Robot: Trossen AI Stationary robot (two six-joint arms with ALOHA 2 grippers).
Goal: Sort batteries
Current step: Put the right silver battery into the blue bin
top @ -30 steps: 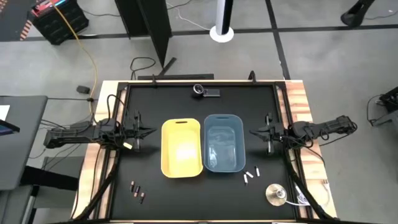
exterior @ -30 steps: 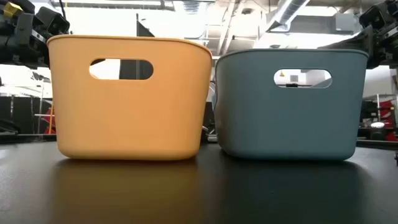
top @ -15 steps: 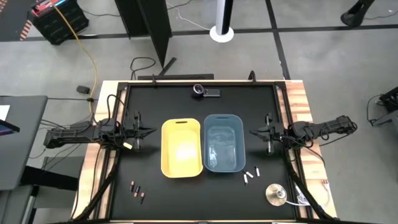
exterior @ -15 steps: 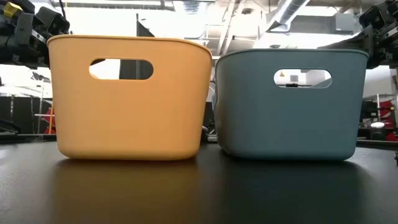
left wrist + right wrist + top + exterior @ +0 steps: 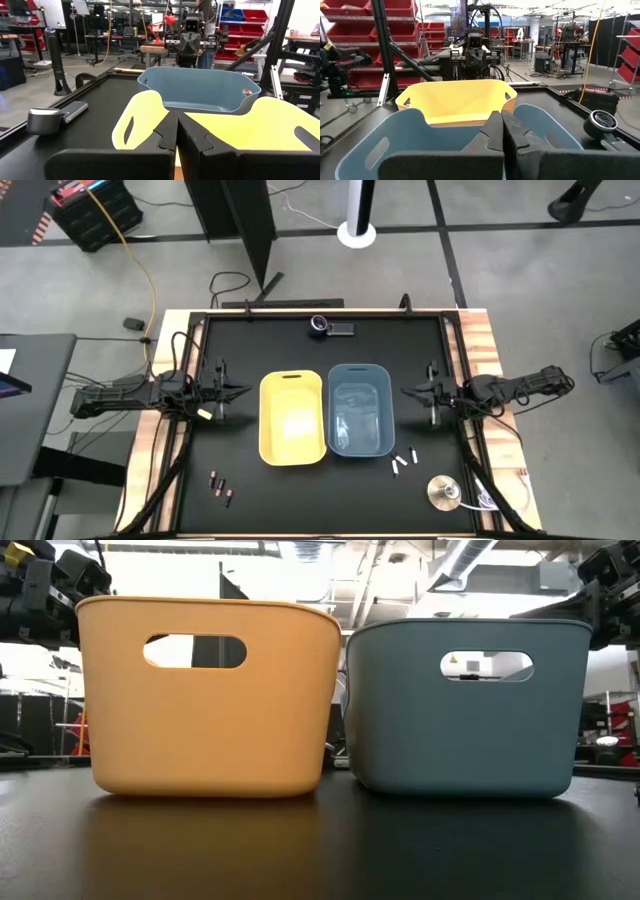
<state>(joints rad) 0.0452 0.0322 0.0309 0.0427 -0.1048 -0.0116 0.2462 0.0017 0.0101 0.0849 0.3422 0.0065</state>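
Three dark batteries (image 5: 220, 487) lie on the black table near its near-left corner. Three white batteries (image 5: 403, 459) lie near the blue bin's near-right corner. The yellow bin (image 5: 292, 418) and the blue bin (image 5: 360, 409) stand side by side at the table's middle. My left gripper (image 5: 241, 391) hovers left of the yellow bin, shut, pointing at it (image 5: 177, 131). My right gripper (image 5: 406, 391) hovers right of the blue bin, shut, pointing at it (image 5: 501, 131). Neither touches anything.
A round silver disc (image 5: 444, 491) lies near the near-right corner. A small camera device (image 5: 328, 326) sits at the far edge. The bins fill the low view, yellow bin (image 5: 208, 695) and blue bin (image 5: 468, 705). Bare table lies between the bins and the near edge.
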